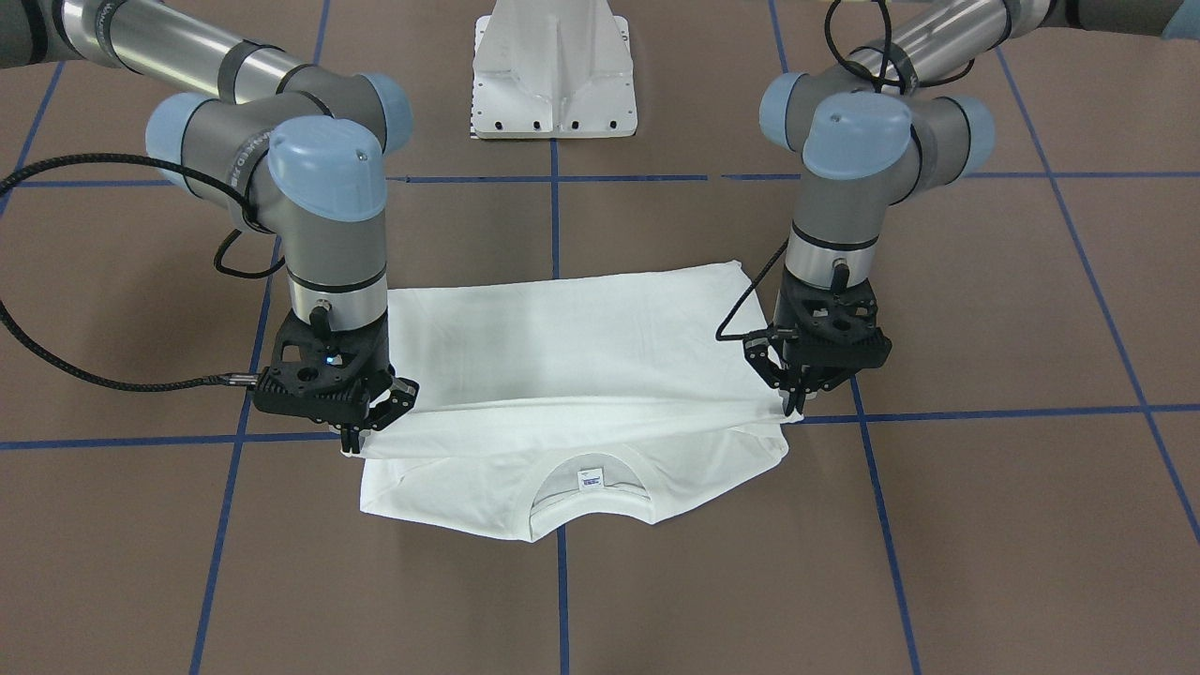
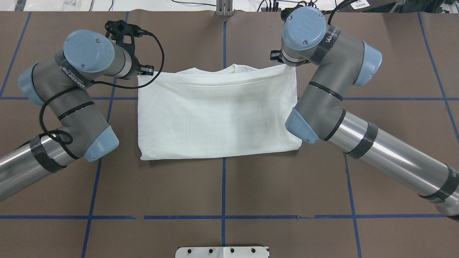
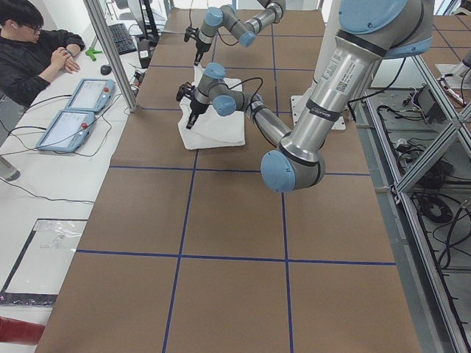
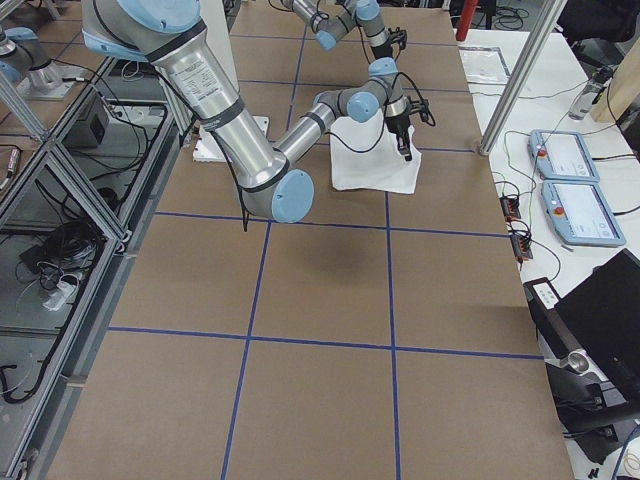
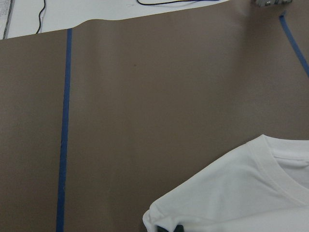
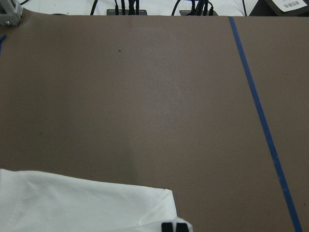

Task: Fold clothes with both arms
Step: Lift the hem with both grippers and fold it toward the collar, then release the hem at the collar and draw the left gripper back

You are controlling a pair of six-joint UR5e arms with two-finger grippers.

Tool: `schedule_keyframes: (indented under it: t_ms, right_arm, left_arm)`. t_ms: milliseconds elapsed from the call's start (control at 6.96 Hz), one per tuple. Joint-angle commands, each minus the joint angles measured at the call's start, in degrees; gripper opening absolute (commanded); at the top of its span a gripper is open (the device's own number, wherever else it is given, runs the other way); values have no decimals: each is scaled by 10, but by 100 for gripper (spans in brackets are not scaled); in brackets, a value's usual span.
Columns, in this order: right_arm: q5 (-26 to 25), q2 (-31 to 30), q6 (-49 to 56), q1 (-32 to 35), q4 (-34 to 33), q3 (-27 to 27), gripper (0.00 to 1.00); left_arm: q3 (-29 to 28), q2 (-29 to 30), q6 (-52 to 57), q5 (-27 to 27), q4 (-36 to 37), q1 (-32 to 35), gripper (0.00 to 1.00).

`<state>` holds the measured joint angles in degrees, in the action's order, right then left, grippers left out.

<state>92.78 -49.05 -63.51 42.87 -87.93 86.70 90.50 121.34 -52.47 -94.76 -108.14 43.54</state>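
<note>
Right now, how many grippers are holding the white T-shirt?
2. The left gripper pinches the T-shirt at one corner of its folded-over edge, near the collar; the right gripper pinches the other corner. No other gripper is in view.

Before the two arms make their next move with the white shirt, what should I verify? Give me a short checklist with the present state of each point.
1. Grip of the left hand on one corner of the folded layer of the T-shirt: ok, closed on cloth.
2. Grip of the right hand on the other corner: ok.
3. Held edge straight between both hands: ok, only a shallow crease.
4. Held edge level with the shoulder line: not ok, it lies short; collar and neck label are uncovered.
5. Both sleeves tucked underneath: cannot tell, hidden.
6. The left arm's black cable free of the cloth: cannot tell.
</note>
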Motion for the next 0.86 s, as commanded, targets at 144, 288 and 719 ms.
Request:
schedule_keyframes:
  t_ms: [144,288,719]
  right_arm:
    - [-4,-3,-3,-32,11,-15,0]
    - [-4,-7,-3,-35,11,-15,0]
    - [-4,-9,-2,-35,12,-15,85]
  left_arm:
    - [-72,1,0,13,-69,-26,0]
    - [-72,2,0,13,-70,-32,0]
    - [-67,-3,3,12,-72,-31,92]
